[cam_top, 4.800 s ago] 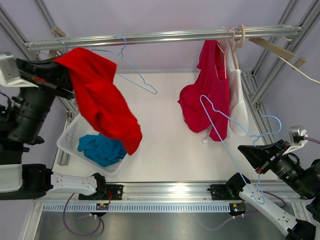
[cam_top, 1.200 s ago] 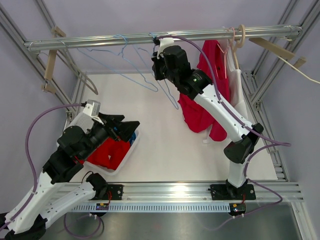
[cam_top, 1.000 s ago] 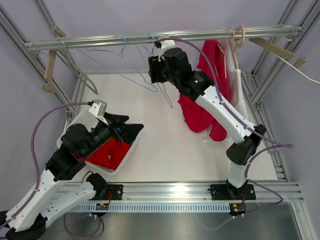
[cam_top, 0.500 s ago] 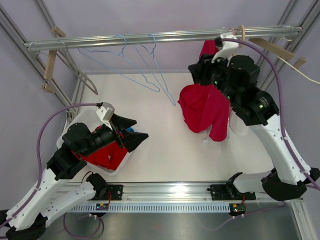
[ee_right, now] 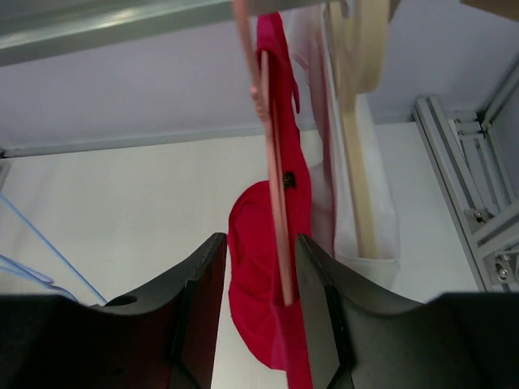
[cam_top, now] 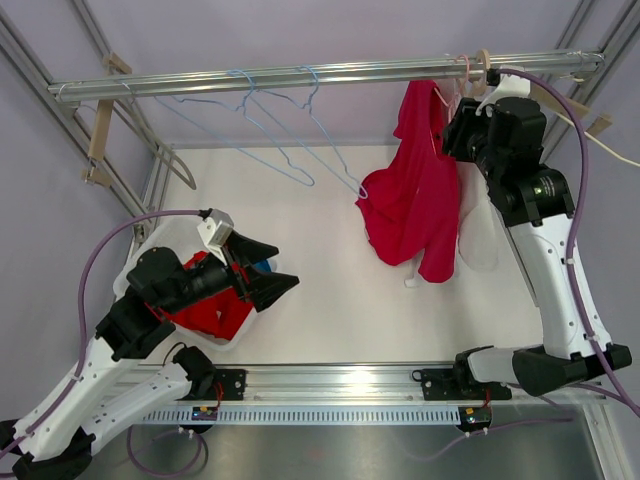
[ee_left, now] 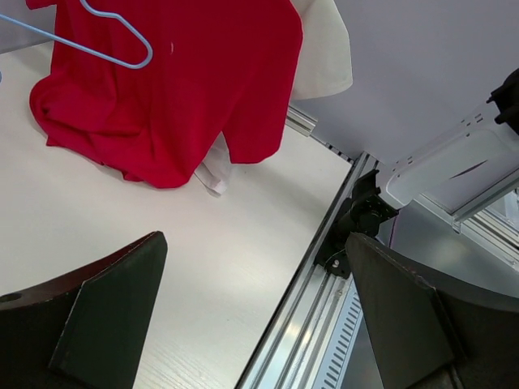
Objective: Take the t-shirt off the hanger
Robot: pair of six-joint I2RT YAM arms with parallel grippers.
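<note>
A metal rail [cam_top: 300,75] runs across the 12 o'clock side of the white counter [cam_top: 320,290]. Empty blue wire hangers [cam_top: 300,130] dangle from it toward 11 o'clock, and a wooden hanger [cam_top: 100,140] hangs at 10 o'clock. The red t-shirt [cam_top: 415,190] is on its pink hanger [ee_right: 274,162] at about 1 o'clock on the rail, bunched and drooping toward the counter. Just beside it, at its 3 o'clock, hangs a white garment [cam_top: 480,220] on a pale wooden hanger [ee_right: 357,146]. At 8 o'clock a white basket [cam_top: 140,265] holds a heap of red cloth [cam_top: 215,305] with a scrap of teal showing.

The right arm rises from its base at 5 o'clock and reaches up to the rail, wrist level with the hanger hooks and pointing toward 9 o'clock at the shirt's shoulder. The right tool [ee_right: 259,239] has its fingers a narrow way apart. In the wrist view the pink hanger's arm lines up with the gap between them, though contact cannot be made out.

The left arm is bent low over the basket's 3 o'clock edge. The left tool [cam_top: 275,268] is spread wide, holds nothing and faces across the bare counter toward the shirt, well apart from it.
</note>
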